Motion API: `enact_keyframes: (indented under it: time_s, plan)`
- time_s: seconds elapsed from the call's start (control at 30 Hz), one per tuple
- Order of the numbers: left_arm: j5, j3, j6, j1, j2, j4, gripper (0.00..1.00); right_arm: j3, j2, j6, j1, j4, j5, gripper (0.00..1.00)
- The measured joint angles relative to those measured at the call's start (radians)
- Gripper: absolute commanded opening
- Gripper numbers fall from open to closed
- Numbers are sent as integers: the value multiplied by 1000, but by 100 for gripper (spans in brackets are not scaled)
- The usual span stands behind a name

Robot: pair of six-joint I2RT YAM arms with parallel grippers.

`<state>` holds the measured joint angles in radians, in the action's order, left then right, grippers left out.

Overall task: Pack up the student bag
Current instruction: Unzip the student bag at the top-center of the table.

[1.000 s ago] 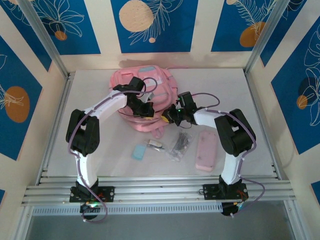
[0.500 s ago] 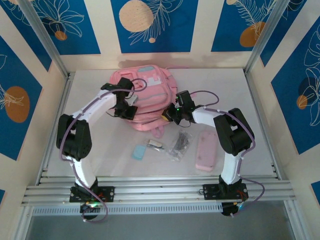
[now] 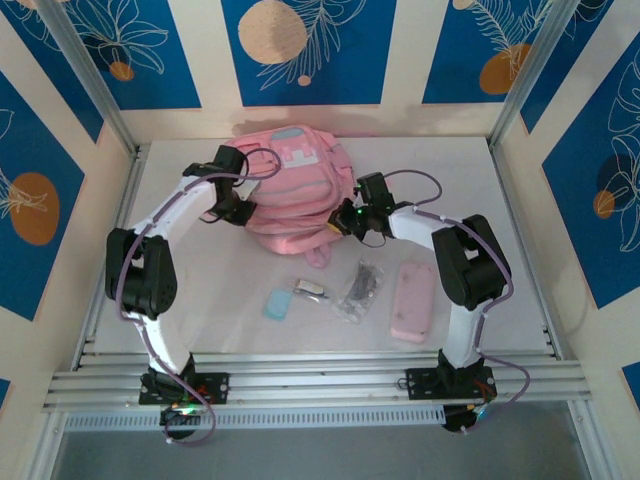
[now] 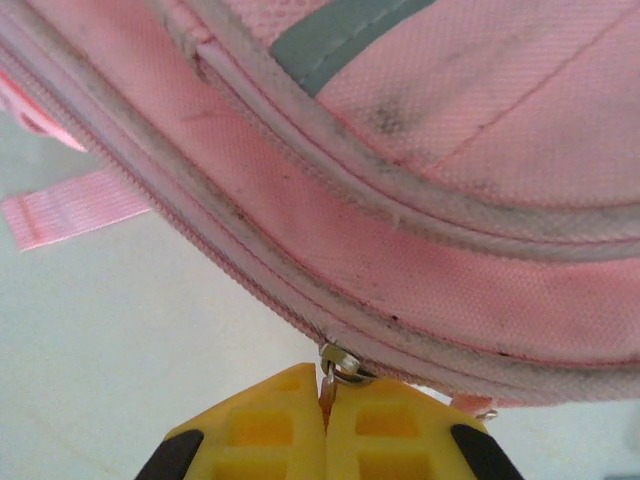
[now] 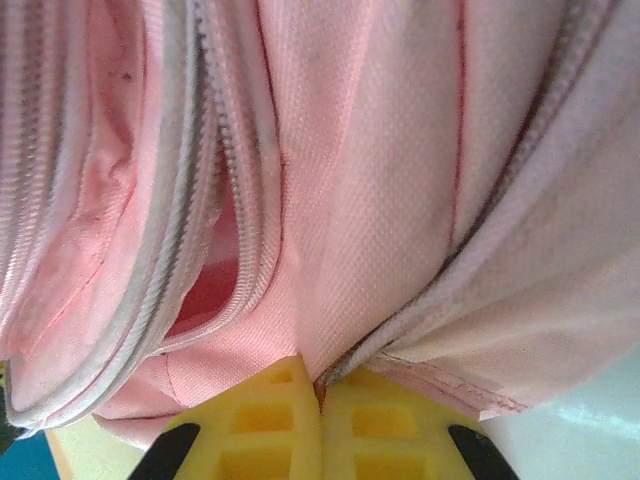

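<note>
White table [image 3: 200, 300] inside a metal frame, cream walls [image 3: 205, 50] behind it with blue panels, leaf drawings and orange blobs. The student bag [image 3: 295, 185] sits at the far middle of the table, pink and slumped, with its blue-grey trim and white patch facing up.

Both arms are reaching in at it from either side. The left claw [image 3: 236, 208] is at the bag's left edge. On the left wrist cam its yellow fingers [image 4: 270, 425] are pressed together with the little metal zip pull [image 4: 340, 365] pinched between the tips, right on the seam of the bag. A loose bit of pink strap [image 4: 70, 208] lies flat on the table off to the side.

The right claw [image 3: 346, 218] is on the bag's right edge, also clamped tight. The right wrist cam shows it gripping a fold of the pink fabric, and a zip [image 5: 215, 270] just left of that fold is gaping open.

Nearer the arms, well apart from the bag: a flat pale-pink pencil case [image 3: 412, 300], a clear packet [image 3: 361, 286] of dark bits, a small light-blue block [image 3: 277, 304], and a small whitish thing [image 3: 310, 288] just beside it that I can't make out.
</note>
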<state>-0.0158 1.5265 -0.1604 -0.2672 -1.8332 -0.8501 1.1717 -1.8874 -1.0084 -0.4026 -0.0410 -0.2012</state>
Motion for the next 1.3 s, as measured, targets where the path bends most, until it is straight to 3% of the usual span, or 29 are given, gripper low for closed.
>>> enact_keyframes:
  time_s: [0.2,0.57,0.8,0.87,1.0,1.1,1.27,1.3]
  plan:
    - [163,-22,-14,-1,4,33,0,46,0,56,32,-77,37,0]
    - [299,-86,38,-182,37,110,0,170,0,175,163,-238,112,0]
    - [300,-86,121,-188,39,114,0,198,16,206,195,-288,77,65]
    - [300,-86,148,-188,39,114,0,156,57,195,197,-289,64,76]
    - [301,-82,189,-188,34,113,0,21,167,154,192,-281,35,84]
    - [304,-74,209,-188,30,113,0,-67,201,111,162,-249,20,85]
    - [308,-74,222,-188,30,113,0,-111,139,37,98,-155,-2,79]
    - [308,-75,223,-188,30,113,0,-108,114,26,86,-132,0,72]
